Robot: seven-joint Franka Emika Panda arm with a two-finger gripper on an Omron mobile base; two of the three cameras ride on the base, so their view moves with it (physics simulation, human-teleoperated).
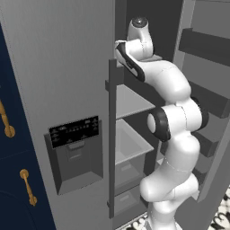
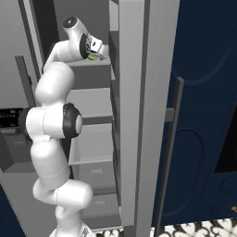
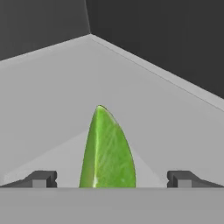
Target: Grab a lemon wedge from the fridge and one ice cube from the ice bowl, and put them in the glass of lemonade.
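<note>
Lemon wedge lies on an upper fridge shelf, directly ahead of the gripper and centred between its spread, empty fingers. Its long axis runs away from the hand, so closing straight across should catch it.

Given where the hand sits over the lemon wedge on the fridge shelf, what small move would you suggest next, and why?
Probably close the gripper on the lemon wedge. In the hand view the two fingertips stand wide apart with the wedge centred between them on the fridge shelf, so the jaws look lined up. Easing slightly lower first might secure it better.
</note>
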